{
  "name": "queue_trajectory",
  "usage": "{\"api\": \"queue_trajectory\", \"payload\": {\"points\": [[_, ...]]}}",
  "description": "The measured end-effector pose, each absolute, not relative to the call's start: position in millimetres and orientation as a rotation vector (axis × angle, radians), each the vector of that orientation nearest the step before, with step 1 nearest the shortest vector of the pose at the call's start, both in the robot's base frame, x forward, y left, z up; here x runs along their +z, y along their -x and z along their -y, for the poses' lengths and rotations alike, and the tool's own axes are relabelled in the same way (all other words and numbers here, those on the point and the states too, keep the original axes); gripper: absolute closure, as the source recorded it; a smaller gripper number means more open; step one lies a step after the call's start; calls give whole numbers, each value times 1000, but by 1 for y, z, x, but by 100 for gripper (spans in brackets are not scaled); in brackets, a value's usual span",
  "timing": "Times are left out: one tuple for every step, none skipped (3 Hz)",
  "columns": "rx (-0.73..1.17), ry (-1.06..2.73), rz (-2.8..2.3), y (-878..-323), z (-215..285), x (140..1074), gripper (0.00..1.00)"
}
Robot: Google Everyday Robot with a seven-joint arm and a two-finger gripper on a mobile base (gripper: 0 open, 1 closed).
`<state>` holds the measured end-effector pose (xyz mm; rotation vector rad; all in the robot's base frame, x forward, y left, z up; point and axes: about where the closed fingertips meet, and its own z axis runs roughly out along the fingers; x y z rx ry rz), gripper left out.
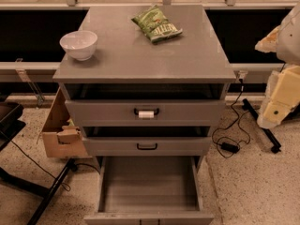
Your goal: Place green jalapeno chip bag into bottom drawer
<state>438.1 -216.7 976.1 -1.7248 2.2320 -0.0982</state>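
Leftward, at ten o'clock from the gripper (pixel 280 90) at the view's three o'clock edge (I cannot tell its hold), lies the green jalapeno chip bag (pixel 156 24), slanting ten-to-four.

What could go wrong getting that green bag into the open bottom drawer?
1. The green jalapeno chip bag lies flat and crinkly on the cabinet top. The tool, off at the right edge, might slip on it or push it away.
2. The white bowl shares that top and could get knocked.
3. The bottom drawer sits low, so a badly aimed drop might land outside it.
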Motion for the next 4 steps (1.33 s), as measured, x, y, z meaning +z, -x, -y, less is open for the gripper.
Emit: {"api": "queue_trajectory", "payload": {"points": [[-100, 1721, -2229, -439, 216, 976, 0], [-122, 1609, -2157, -465, 208, 979, 0], [-127, 1473, -2052, -524, 204, 985, 0], [-67, 1304, -1939, -598, 195, 1001, 0]]}}
